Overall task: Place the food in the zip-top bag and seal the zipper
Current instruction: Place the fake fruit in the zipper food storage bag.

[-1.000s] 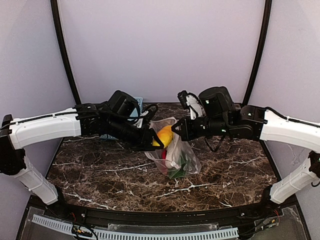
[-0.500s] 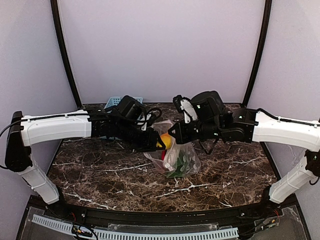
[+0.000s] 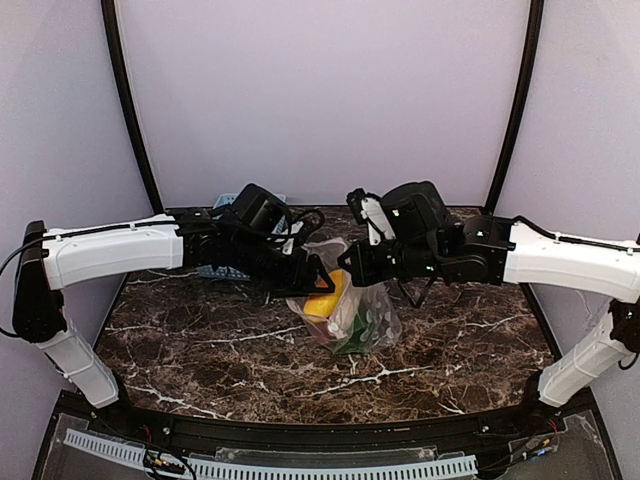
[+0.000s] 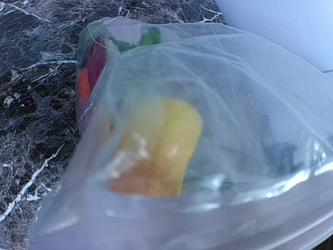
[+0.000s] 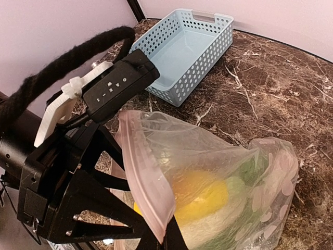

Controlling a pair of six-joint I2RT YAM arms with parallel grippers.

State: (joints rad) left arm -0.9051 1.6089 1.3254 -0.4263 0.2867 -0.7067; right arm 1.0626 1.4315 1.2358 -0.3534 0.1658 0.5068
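Right wrist: zip-top bag [image 5: 218,151] is pinched by right tool [image 5: 167,240]; left tool [image 3: 318,282] is spread; yellow food [image 5: 204,192] is contained.

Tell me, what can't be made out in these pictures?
Left gripper fingers: absent from the left wrist view; the blurred zip-top bag fills it.
Right gripper fingertips: cut off by the bottom edge in the right wrist view, lost against the bag from above.
White food: not distinguishable behind cloudy plastic and the yellow piece.
Basket: mostly behind the left arm from above.
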